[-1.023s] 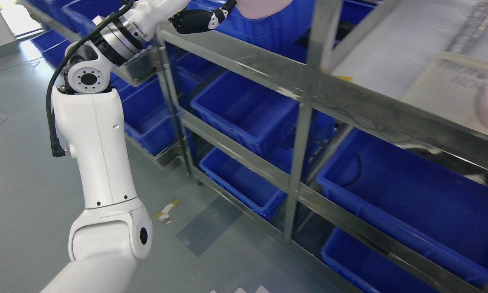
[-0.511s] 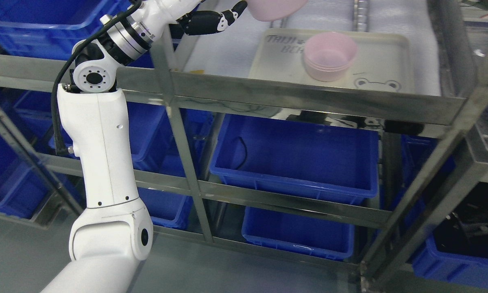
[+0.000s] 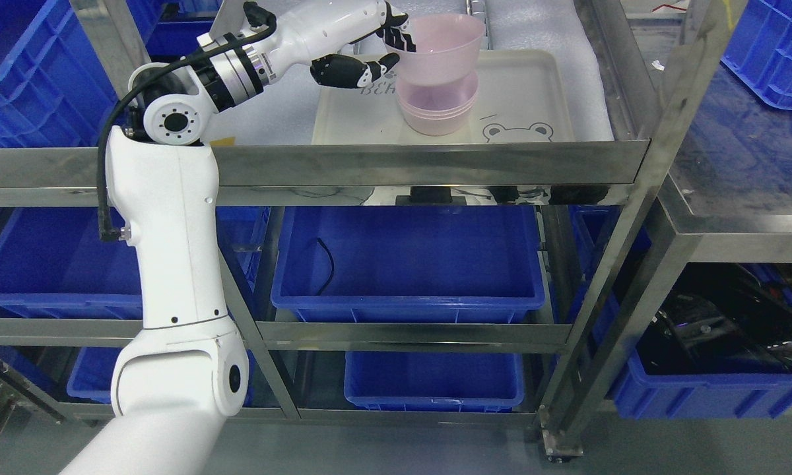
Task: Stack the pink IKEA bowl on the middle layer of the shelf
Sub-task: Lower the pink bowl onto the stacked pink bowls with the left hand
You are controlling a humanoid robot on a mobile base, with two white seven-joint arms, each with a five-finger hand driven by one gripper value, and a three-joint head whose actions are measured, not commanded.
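My left hand [image 3: 388, 47] reaches over the steel shelf and is shut on the rim of a pink bowl [image 3: 443, 47], thumb outside and fingers inside. The bowl hangs upright just above a stack of pink bowls [image 3: 435, 112], its base still above the top one. The stack stands on a cream tray [image 3: 534, 92] with a bear drawing, which lies on the white-padded shelf layer. My right arm does not show.
Steel shelf rail [image 3: 429, 165] runs across in front of the tray. A steel upright [image 3: 653, 158] stands at the right. Blue bins [image 3: 402, 264] fill the lower layers, with another bin [image 3: 779, 53] at the top right.
The camera swung right and up, bringing the tray to the middle. My left hand carried the bowl down from the picture's top edge to just over the stack.
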